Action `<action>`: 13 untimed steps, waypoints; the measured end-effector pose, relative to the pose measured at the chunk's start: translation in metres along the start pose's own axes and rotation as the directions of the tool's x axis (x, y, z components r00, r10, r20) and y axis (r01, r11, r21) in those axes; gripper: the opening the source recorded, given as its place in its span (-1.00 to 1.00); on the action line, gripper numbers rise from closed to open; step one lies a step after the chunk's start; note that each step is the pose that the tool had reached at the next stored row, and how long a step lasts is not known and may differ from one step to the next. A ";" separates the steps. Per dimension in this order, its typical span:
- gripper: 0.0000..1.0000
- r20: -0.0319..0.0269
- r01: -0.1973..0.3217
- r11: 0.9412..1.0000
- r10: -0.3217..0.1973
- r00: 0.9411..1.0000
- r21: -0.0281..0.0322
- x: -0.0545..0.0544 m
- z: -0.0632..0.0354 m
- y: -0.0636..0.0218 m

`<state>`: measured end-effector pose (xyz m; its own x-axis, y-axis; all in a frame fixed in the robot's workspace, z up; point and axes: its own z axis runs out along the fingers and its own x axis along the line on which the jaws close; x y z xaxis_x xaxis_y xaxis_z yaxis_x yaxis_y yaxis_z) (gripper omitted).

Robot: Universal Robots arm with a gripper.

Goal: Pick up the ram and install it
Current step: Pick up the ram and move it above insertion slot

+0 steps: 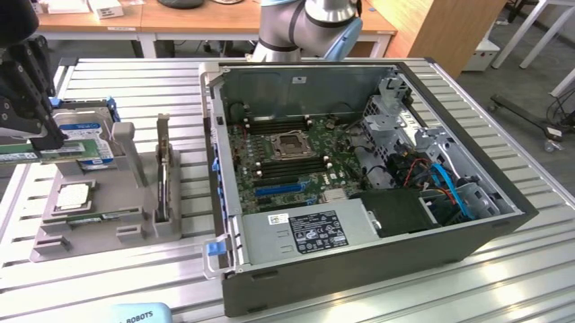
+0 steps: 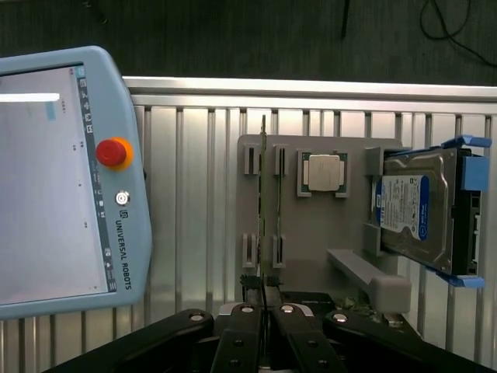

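My dark gripper point(image 1: 47, 140) hangs at the exterior view's left, above the grey parts holder point(image 1: 99, 235). It is shut on the ram point(image 1: 36, 155), a narrow green board with a pale label, held level a little above the holder. In the wrist view the ram point(image 2: 264, 202) is edge-on, a thin line running out from between my closed fingers point(image 2: 247, 326) over the holder's slotted posts point(image 2: 250, 159). The open computer case point(image 1: 359, 262) lies to the exterior view's right, its motherboard point(image 1: 287, 161) facing up.
On the holder sit a silver CPU chip point(image 2: 324, 171), a hard drive with a blue-white label point(image 2: 415, 210) and an upright card point(image 1: 163, 168). A thin green strip point(image 1: 94, 217) lies in the holder's front slot. A teach pendant point(image 2: 62, 186) rests on the slatted table.
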<state>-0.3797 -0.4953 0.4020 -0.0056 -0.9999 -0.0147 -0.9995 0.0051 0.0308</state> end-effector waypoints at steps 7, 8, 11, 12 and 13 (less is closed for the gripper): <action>-0.77 0.000 0.000 1.000 0.000 1.000 0.000 0.000 -0.0003 -0.0123; -0.77 0.000 0.000 1.000 0.000 1.000 0.000 0.000 -0.0003 -0.0144; -0.77 0.000 0.000 1.000 0.000 1.000 0.000 0.000 -0.0006 -0.0207; -0.77 0.000 0.000 1.000 0.000 1.000 0.000 0.000 -0.0006 -0.0232; -0.77 0.000 0.000 1.000 0.000 1.000 0.000 0.000 -0.0007 -0.0255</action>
<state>-0.3542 -0.4953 0.4018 -0.0057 -0.9999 -0.0149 -0.9995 0.0053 0.0306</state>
